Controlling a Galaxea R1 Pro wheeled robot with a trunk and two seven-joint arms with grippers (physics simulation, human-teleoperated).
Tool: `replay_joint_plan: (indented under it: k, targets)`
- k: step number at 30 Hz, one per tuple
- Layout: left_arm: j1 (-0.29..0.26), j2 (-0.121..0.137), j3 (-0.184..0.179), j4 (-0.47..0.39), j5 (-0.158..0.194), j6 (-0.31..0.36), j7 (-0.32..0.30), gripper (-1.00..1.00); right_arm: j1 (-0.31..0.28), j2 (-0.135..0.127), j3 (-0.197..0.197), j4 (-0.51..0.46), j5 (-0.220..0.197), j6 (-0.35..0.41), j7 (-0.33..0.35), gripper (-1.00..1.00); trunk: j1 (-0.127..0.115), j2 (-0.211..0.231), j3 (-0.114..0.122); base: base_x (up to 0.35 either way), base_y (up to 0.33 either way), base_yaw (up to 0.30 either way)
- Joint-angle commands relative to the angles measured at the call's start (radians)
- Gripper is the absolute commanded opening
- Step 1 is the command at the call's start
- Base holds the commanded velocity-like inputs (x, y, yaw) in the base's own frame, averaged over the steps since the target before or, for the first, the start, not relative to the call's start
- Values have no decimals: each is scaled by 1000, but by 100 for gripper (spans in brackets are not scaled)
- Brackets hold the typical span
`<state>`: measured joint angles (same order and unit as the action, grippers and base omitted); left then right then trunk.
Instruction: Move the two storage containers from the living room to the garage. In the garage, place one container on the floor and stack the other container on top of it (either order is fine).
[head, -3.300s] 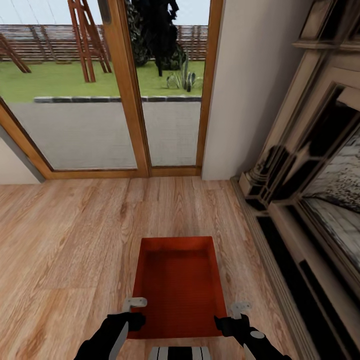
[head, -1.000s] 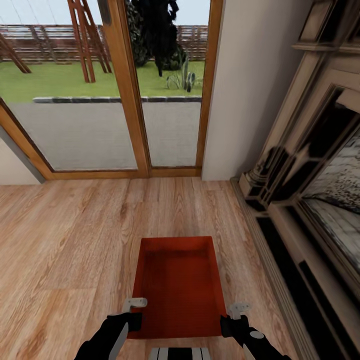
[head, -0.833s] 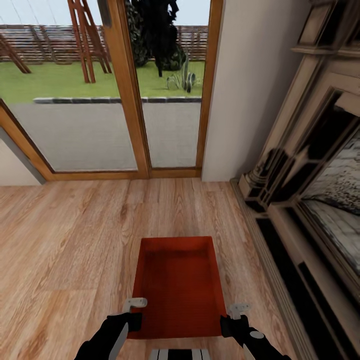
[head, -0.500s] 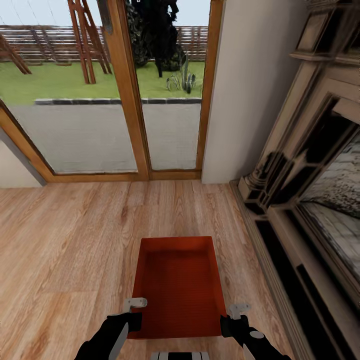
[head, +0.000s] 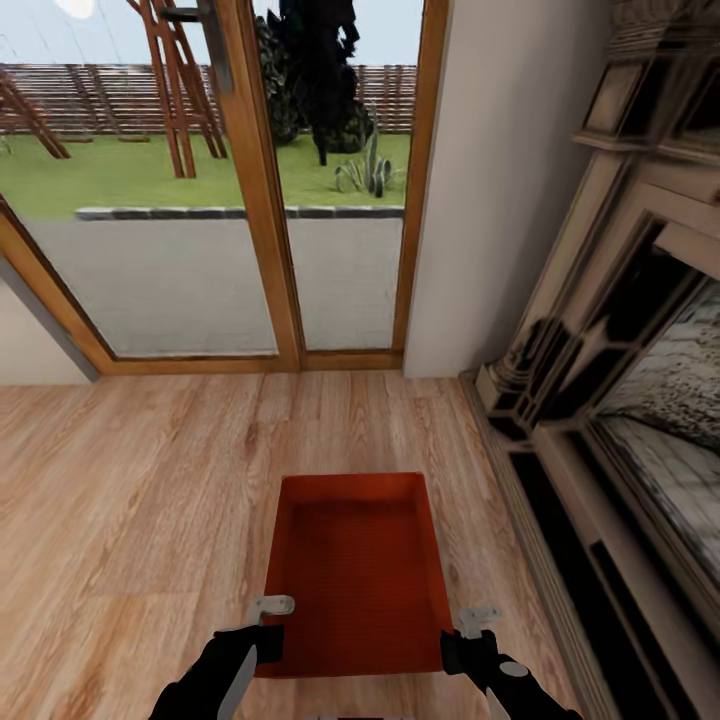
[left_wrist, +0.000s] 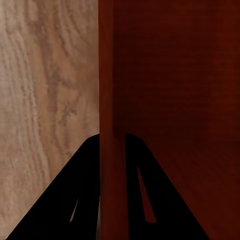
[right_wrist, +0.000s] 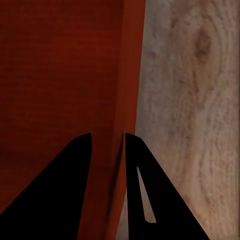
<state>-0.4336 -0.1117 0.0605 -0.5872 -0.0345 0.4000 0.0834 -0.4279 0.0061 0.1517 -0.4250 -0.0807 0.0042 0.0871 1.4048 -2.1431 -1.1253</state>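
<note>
Clearly the step in hand is the carrying of the first box (head: 358, 570) out of the living room; the garage is not reached, so the task is near its beginning. The left pincer (head: 262, 640) holds the box's left side wall near the corner closest to the robot, and the right pincer (head: 462, 650) holds the right side wall in the same way. In the left wrist view the two dark fingers (left_wrist: 85, 200) stand on both sides of the thin red wall (left_wrist: 111, 100), closed on it with no gap to see. In the right wrist view the other wall (right_wrist: 131, 75) stands at a slant between the fingers, with a gap to see beside the left finger.

The box reaches forward from between the two pincers, above the wood floor (head: 130, 500). I judge that it is lifted, but the pictures do not prove this. Ahead of the pincers is a glass door with a wooden frame (head: 265, 190), and to the right of them a dark fireplace (head: 620, 380).

The next move, I think, asks the base to turn and drive toward the garage, while both arms keep an equal height and an equal squeeze, so that the box does not tilt or slip.

The box is rust-red, rectangular, open on top and empty, with smooth plain walls and a finely ribbed bottom.
</note>
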Motion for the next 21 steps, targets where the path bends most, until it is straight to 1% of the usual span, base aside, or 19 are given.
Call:
replay_joint_plan:
  k: [1, 21]
  targets:
    - [-1, 0, 10, -3, -16, 6, 5, -100, 0, -1, 3, 0, -8, 0, 0, -100, -4, 7, 4, 0, 0, 87]
    - [-1, 0, 10, -3, -16, 6, 6, -100, 0, 0, 7, 0, -4, -1, -1, -100, -81, 147, 99, 0, 0, 97]
